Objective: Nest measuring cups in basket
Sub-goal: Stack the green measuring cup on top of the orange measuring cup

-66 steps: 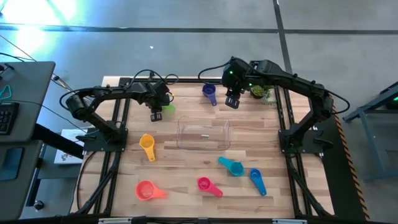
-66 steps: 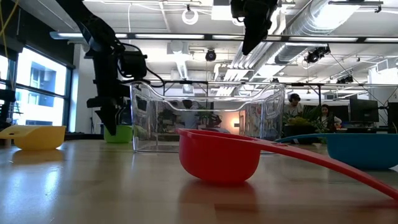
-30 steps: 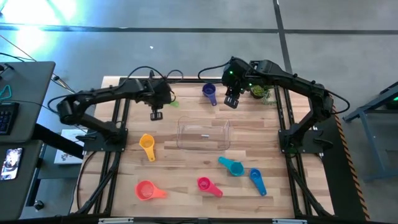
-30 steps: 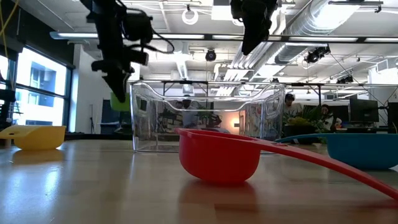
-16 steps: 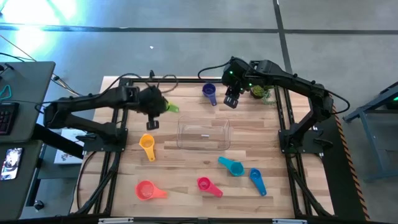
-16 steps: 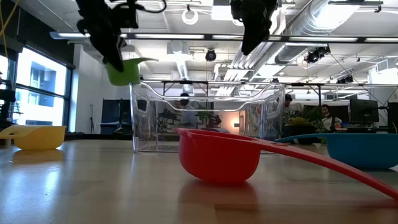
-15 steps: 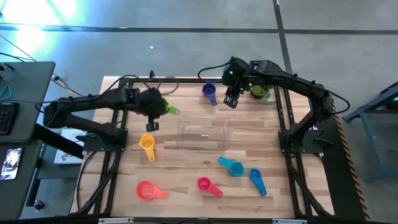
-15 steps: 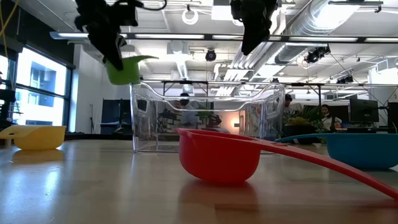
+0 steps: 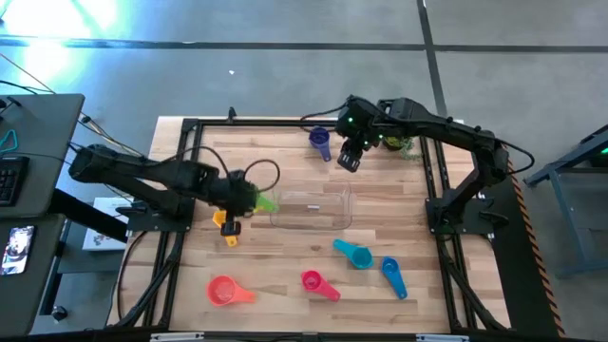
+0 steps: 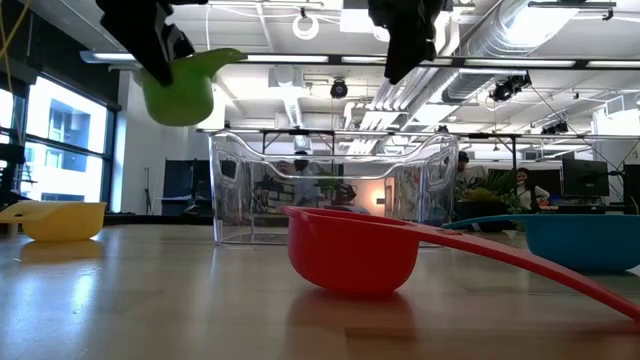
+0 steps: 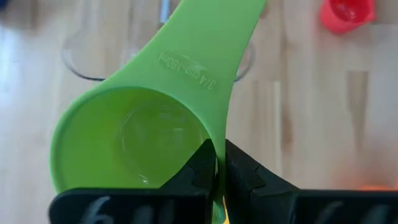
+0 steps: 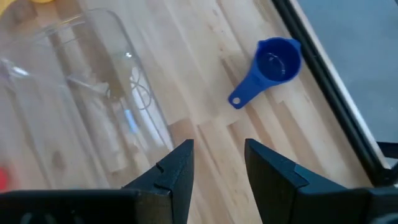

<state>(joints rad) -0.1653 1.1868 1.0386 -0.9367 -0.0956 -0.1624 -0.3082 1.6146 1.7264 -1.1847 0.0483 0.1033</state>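
My left gripper (image 9: pixel 243 202) is shut on the green measuring cup (image 9: pixel 263 201), held in the air just left of the clear basket (image 9: pixel 311 206); in the low view the cup (image 10: pixel 177 87) hangs higher than the basket's rim (image 10: pixel 330 165). My right gripper (image 9: pixel 348 160) hovers open and empty past the basket's far right corner, beside the purple cup (image 9: pixel 320 141), which lies on the table. The orange-yellow cup (image 9: pixel 229 229) lies partly under my left gripper. My left gripper pinches the green cup's bowl wall (image 11: pixel 219 147) beside the root of the handle, one finger (image 11: pixel 200 167) inside the bowl and one (image 11: pixel 241 172) outside. The fingers slant down from the table's left. The cup is lifted clear, mouth up, its handle (image 11: pixel 214 31) pointing toward the basket.
On the near half of the table lie a coral cup (image 9: pixel 223 290), a magenta cup (image 9: pixel 314 282), a teal cup (image 9: pixel 354 253) and a blue cup (image 9: pixel 392 274). A small potted plant (image 9: pixel 394 142) stands at the far right. Black frame rails border the table.
My left gripper has swung from the far left part of the table toward the near edge, ending at the basket's left side. It has also risen, carrying the green cup from beside the basket's wall to above rim height.
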